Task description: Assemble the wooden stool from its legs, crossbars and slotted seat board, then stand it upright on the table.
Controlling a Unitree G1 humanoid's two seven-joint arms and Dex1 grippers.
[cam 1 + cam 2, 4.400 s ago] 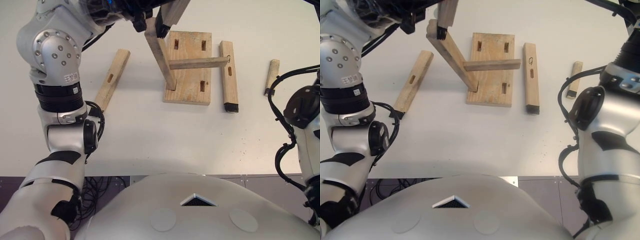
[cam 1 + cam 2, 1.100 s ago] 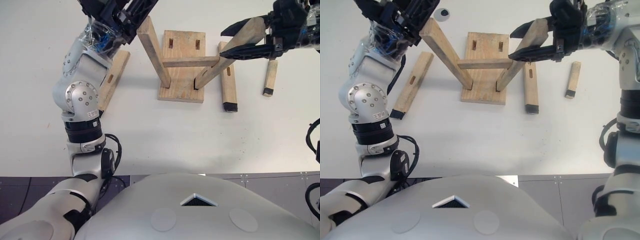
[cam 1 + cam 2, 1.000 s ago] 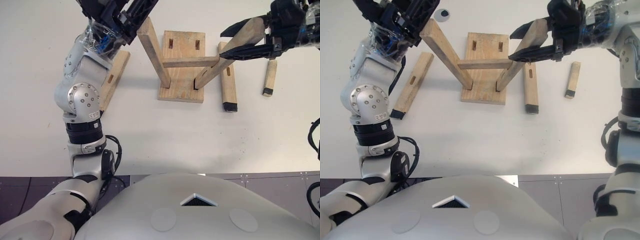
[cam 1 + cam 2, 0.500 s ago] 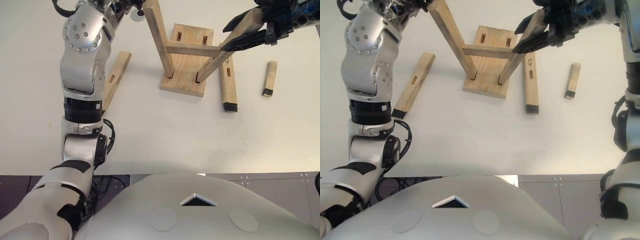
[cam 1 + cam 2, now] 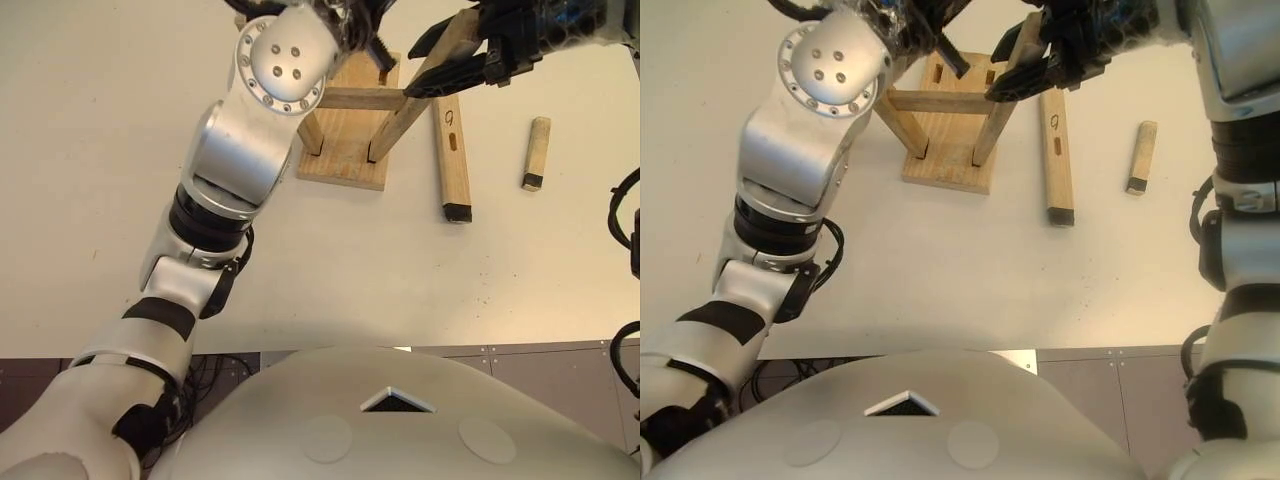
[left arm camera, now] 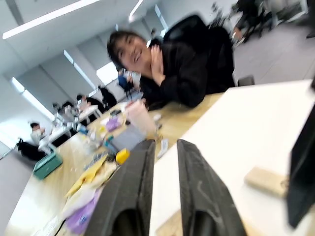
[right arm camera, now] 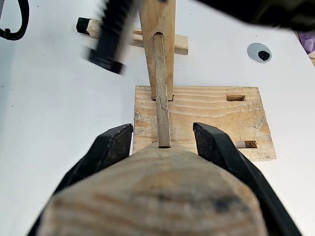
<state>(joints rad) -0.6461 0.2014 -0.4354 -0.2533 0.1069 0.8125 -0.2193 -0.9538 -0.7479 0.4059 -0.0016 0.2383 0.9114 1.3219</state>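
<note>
Broad white table under everything. Flat on it, toward the far middle, the slotted seat board, two slots on its far side open and bare.

Rising from the two near slots, a pair of wooden legs: the left leg partly hidden behind the left arm, the right leg slanting up toward the robot's right. Just right of the board and apart from it, a third leg, flat on the table, slot facing up, dark cap on its near end. Past the board on the left-arm side, a fourth leg, also flat and black-capped.

At the top of the right leg, the right gripper, fingers partly closed and pinching that leg's upper end from both sides. Above the board's far part, just beside the left leg, the left gripper, fingers nearly together with a slim gap and nothing in it; contact with the leg impossible to tell.

Bridging the two standing legs partway up, a thin crossbar, left end seated in the left leg's slot, right end meeting the held leg. Well off to the right, beyond the third leg, a short wooden bar with a dark near end. Farther back on the table, a small grey disc.
</note>
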